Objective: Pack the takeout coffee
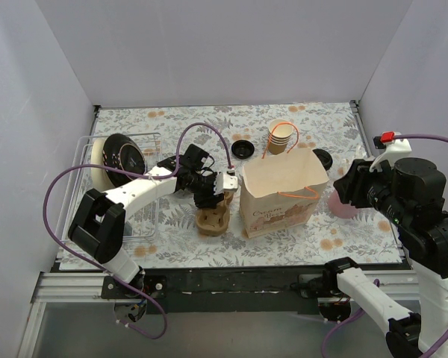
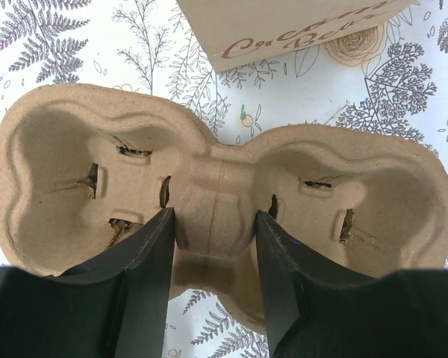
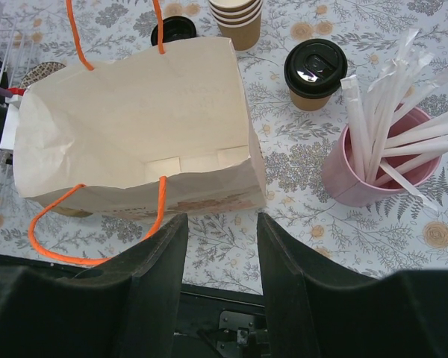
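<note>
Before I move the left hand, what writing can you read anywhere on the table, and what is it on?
"Crea…" above "Be…": brown script on the front of the paper bag. The rest is cut off in the left wrist view and too small to read from the top camera.
Takeout coffee: any marking on its black lid is too small to read.
Cup carrier, stack of cups: no text visible.

The carrier (image 1: 213, 222) lies left of the bag (image 1: 280, 195), coffee (image 1: 322, 158) behind its right corner.
</note>
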Available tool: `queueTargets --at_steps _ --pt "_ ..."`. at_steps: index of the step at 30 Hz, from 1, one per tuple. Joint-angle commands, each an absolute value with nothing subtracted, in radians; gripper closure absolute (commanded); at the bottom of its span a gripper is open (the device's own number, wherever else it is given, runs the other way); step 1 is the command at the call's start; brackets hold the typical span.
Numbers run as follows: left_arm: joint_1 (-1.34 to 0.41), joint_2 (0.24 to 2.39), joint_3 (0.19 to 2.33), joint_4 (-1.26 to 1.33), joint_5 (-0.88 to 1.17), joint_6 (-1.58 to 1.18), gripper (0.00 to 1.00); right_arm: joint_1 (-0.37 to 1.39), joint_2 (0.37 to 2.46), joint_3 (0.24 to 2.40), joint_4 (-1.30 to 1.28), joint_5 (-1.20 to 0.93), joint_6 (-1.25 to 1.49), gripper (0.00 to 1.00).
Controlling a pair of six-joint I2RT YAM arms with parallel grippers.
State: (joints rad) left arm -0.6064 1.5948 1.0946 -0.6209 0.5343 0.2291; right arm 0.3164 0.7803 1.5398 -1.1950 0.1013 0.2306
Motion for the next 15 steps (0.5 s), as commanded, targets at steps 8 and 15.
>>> queueTargets --at_steps 8,15 --pt "-0.611 1.546 1.094 -0.614 0.542 0.221 0.61 0.321 0.792 1.532 -1.127 0.084 0.198 0.5" --pt "-0.611 1.571 1.114 -0.618 0.548 0.224 0.55 0.321 0.798 1.535 -1.121 0.081 0.195 0.5"
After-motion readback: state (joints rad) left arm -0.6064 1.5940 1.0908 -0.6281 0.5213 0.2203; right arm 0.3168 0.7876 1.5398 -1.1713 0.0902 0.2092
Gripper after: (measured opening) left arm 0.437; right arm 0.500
